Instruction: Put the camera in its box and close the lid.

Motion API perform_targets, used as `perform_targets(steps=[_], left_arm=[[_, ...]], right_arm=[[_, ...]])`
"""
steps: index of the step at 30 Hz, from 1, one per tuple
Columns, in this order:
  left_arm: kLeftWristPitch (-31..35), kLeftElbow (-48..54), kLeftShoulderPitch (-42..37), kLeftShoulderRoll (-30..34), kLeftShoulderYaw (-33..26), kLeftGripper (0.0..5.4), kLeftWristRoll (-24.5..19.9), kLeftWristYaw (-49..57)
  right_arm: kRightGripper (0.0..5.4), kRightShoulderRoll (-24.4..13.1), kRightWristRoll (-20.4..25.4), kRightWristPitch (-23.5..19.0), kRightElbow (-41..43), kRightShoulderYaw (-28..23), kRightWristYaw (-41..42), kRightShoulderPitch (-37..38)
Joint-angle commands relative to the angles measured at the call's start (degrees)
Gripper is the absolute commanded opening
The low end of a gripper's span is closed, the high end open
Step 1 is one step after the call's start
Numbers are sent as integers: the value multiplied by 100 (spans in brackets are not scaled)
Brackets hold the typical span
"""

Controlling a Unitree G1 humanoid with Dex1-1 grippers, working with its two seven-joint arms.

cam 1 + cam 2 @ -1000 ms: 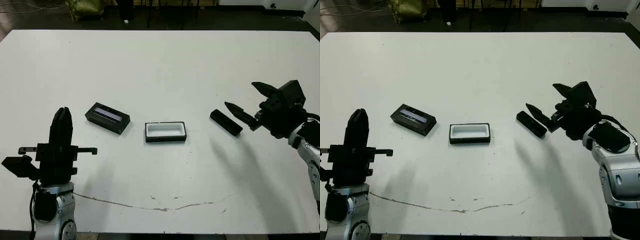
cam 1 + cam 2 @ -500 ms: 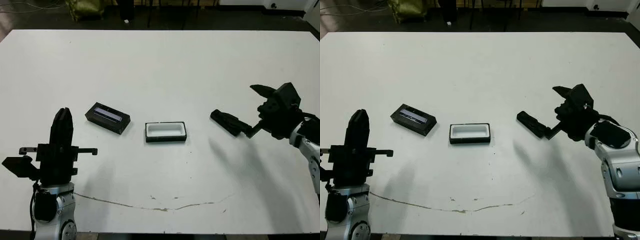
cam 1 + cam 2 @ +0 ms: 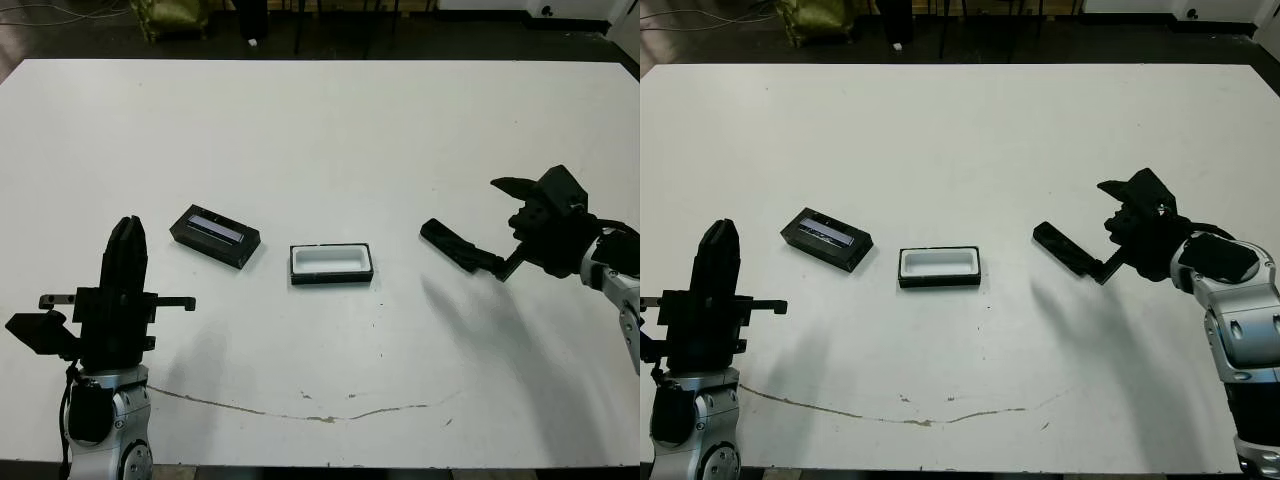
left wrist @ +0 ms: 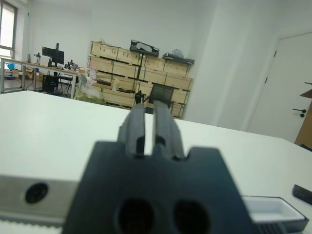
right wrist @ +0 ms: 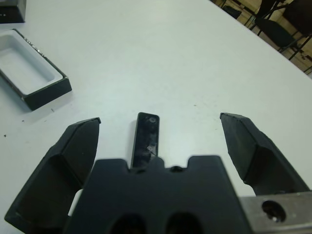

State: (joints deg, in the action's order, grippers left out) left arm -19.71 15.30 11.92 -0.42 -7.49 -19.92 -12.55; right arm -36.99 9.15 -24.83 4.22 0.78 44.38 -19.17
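White walls and a white door are seen beyond the white surface. Wooden crates are stacked along the far wall, a desk with a monitor by a window. Dark floor is seen past the far edge; dark chairs too.

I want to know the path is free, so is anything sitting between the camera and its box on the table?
Nothing visible. Bare white table lies between the camera and the open box. The lid sits on the box's far side, out of the way. The right gripper is open with the camera still on the table ahead of its fingers.
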Motion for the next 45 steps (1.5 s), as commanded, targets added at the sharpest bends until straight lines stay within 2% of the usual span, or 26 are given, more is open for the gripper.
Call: perform_targets(steps=[1, 11, 16, 23, 27, 33, 41, 44, 45], left_arm=[[96, -64, 105, 51, -27, 0, 9, 0], [202, -29, 121, 65, -16, 0, -36, -4], [183, -46, 110, 76, -31, 0, -1, -12], [182, -32, 120, 64, -17, 0, -6, -11], [171, -56, 111, 64, -20, 0, -33, -42], [200, -57, 111, 76, -32, 0, -37, -40], [191, -87, 84, 104, -38, 0, -46, -74], [142, -113, 86, 102, -41, 0, 1, -79], [127, -124, 83, 97, -40, 0, 7, -81]], right_arm=[[538, -53, -77, 117, -136, 134, 96, 25], [538, -7, -127, 256, -258, 223, 134, 135], [538, -10, -156, 503, -411, 269, 202, 203], [538, 0, -119, 630, -609, 253, 256, 258], [538, -30, -155, 538, -569, 250, 211, 301], [535, -13, -158, 622, -623, 261, 235, 330], [486, 50, -141, 497, -576, 254, 113, 434], [438, 63, -185, 522, -541, 284, 53, 490], [437, 69, -201, 532, -524, 291, 30, 509]])
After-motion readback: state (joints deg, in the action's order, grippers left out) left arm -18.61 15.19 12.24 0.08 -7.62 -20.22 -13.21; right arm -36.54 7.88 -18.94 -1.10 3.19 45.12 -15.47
